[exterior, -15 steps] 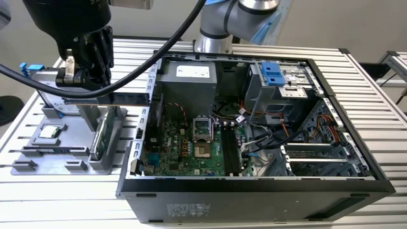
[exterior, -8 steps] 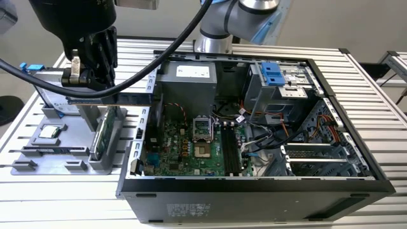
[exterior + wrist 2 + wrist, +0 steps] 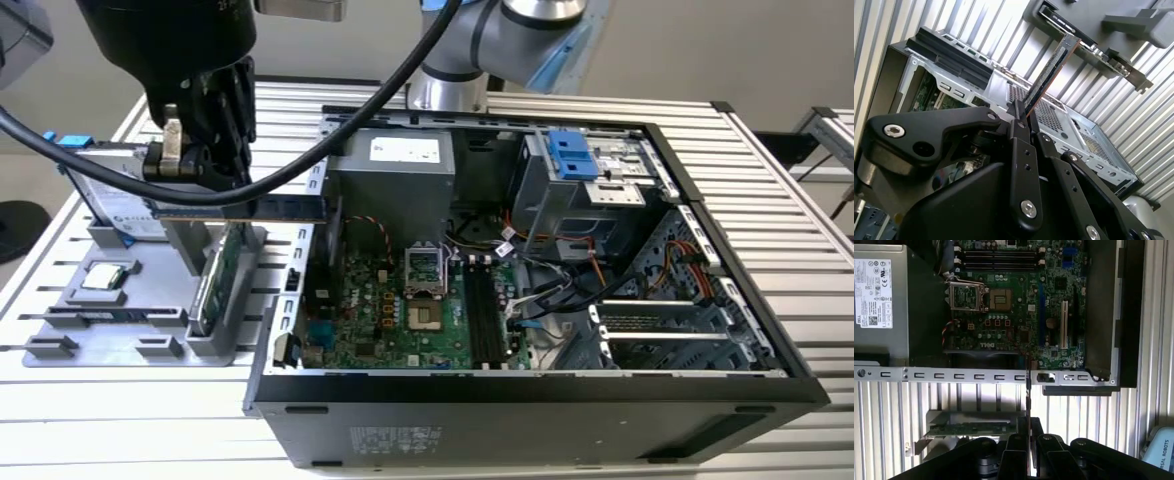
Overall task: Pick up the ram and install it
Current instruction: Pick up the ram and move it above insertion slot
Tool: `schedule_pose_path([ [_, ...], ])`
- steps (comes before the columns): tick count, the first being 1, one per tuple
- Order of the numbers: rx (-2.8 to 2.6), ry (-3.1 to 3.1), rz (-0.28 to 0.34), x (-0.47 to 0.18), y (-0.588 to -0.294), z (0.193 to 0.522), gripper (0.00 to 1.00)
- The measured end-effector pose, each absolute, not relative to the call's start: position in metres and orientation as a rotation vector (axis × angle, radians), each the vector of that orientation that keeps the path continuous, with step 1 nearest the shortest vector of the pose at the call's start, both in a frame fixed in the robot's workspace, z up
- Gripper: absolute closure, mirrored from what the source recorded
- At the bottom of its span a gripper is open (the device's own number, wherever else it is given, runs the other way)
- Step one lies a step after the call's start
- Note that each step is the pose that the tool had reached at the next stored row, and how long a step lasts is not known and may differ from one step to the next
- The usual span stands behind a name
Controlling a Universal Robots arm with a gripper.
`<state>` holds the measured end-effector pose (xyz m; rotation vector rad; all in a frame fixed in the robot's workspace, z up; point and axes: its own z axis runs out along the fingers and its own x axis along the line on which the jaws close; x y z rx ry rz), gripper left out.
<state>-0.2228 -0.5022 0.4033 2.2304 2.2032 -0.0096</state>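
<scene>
Now | tool (image 3: 200, 188) clamps ram (image 3: 274, 208) | long axis level, toward case (image 3: 534, 405)

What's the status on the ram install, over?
Gripper: fingers shut on the ram. Ram in the air at the computer case rim, not yet in a slot. Expansion card in the stand beneath.

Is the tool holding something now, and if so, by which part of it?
Yes: the tool holds the ram near its middle, and both ends of the stick jut out free.
</scene>
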Motion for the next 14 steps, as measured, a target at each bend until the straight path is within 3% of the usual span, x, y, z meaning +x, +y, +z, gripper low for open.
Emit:
schedule_pose_path([
  [14, 2.231, 2.204, -0.011, -0.211, -0.502, 0.403, 1.00],
])
